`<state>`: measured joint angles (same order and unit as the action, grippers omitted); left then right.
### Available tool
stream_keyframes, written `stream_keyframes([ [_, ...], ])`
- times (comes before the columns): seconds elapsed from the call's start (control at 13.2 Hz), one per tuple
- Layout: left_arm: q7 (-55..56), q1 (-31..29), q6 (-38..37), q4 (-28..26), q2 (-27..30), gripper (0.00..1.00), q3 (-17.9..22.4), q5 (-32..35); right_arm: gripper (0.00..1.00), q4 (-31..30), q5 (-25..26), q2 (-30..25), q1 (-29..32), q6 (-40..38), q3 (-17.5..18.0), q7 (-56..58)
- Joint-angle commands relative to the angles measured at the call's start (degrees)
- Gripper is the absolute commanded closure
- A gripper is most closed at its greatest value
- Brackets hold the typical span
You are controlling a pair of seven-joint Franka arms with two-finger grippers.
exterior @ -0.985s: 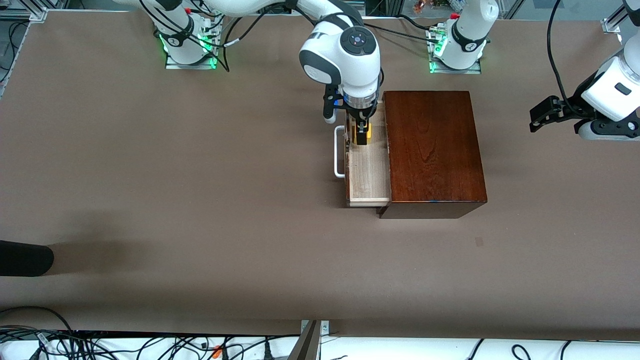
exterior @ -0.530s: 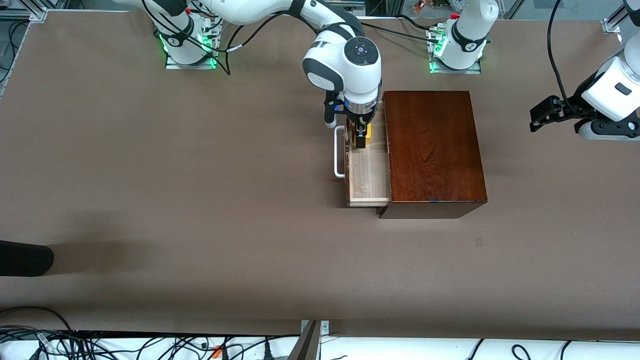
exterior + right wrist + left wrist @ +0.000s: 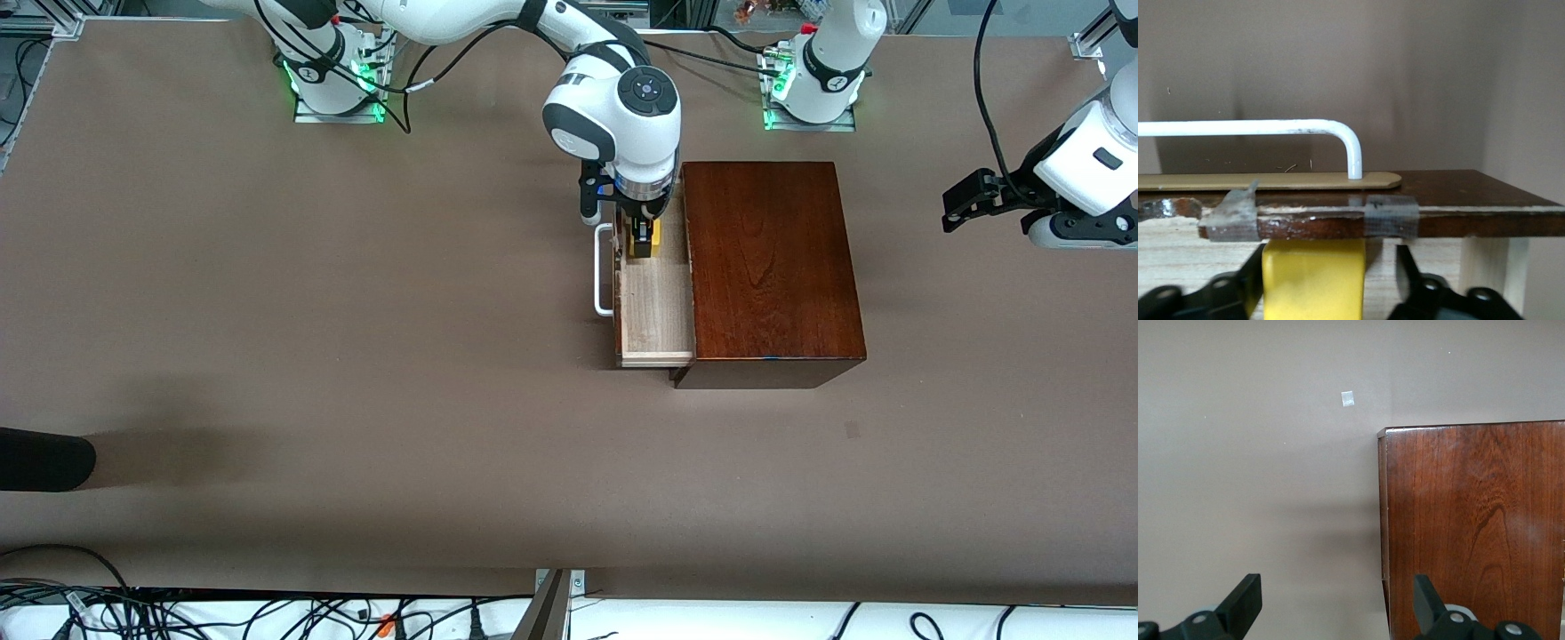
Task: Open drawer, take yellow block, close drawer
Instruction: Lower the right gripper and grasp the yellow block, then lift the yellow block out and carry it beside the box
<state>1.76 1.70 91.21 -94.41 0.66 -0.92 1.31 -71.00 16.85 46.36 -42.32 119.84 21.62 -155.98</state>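
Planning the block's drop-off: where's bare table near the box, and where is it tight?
Bare table runs in front of the drawer, out from its white handle toward the right arm's end. More lies between the wooden box and the front camera. Tight: the drawer's upper end, where the right hand flanks the yellow block. Left hand waits aside.

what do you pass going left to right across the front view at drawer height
handle → drawer, holding the block with the right end effector around it → box → left end effector, waiting over the table
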Motion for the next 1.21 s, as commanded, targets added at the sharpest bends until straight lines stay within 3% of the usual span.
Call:
stream_keyframes([
  [0.0,-1.6,-0.3,-0.7,-0.2,1.0,0.00,0.2,-1.4,0.98,0.5,1.3,-1.0,-0.3,-0.1,-0.3,-2.3],
  [0.23,-1.6,-0.3,-0.8,-0.2,1.0,0.00,0.2,-1.4,1.00,2.9,0.0,-2.7,0.1,-3.5,0.3,-2.3],
  [0.38,-1.6,-0.3,-0.8,-0.2,1.0,0.00,0.2,-1.4,1.00,9.9,-2.9,-3.0,0.1,-10.4,0.3,-1.5],
  [0.53,-1.6,-0.3,-0.8,-0.2,1.0,0.00,0.2,-1.4,1.00,12.1,-5.0,-5.6,2.0,-15.4,0.2,3.9],
  [0.76,-1.5,-0.2,-0.9,0.1,1.0,0.00,0.2,-1.4,1.00,11.4,-9.0,-9.9,7.4,-21.1,-0.2,20.0],
  [1.14,-1.5,-0.2,-1.2,0.1,1.0,0.00,0.2,-1.4,1.00,11.4,-10.7,-10.3,20.4,-25.0,-0.3,52.8],
])
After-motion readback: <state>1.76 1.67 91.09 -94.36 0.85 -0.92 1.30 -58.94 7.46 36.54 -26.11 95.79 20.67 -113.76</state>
